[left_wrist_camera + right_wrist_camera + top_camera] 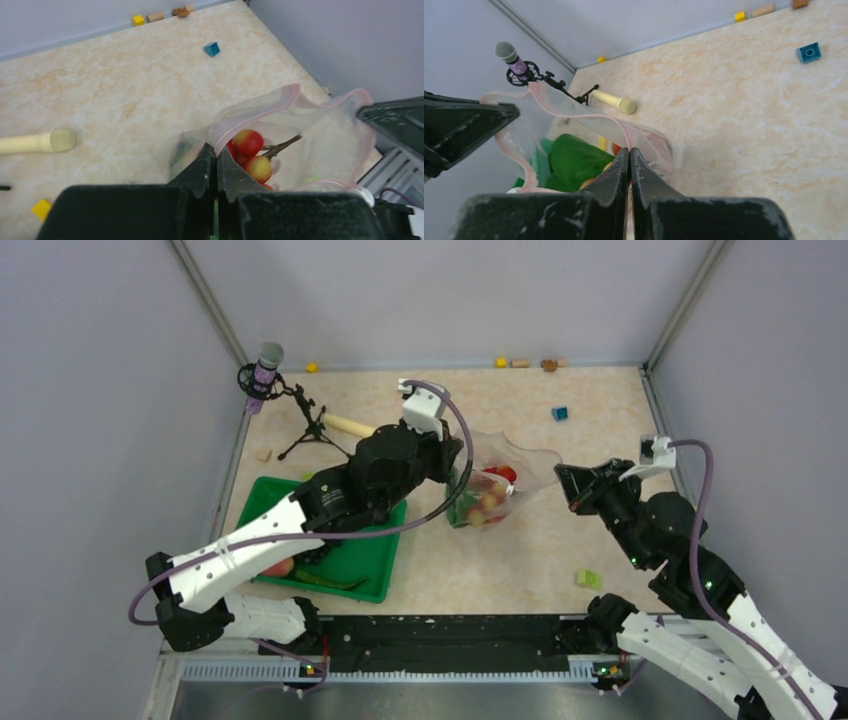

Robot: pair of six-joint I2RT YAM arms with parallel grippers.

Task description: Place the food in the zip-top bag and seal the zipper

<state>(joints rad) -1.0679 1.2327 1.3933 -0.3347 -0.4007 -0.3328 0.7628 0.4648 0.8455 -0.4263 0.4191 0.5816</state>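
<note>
The clear zip-top bag [505,480] hangs stretched between my two grippers above the table's middle, its mouth gaping. My left gripper [216,150] is shut on the pink zipper [260,112] at one end of the mouth. My right gripper [629,150] is shut on the zipper [599,119] at the other end. Inside the bag lie food pieces: red-yellow fruits [248,142] with stems and green bok choy [574,160]. In the top view the left gripper [458,472] and right gripper [562,476] flank the bag.
A green tray [375,560] lies under the left arm, with a reddish fruit [278,567] and a long green piece [325,580] on it. A microphone stand [268,365] and a rolling pin [348,425] stand back left. A blue block [561,413] and a green block [589,579] lie loose.
</note>
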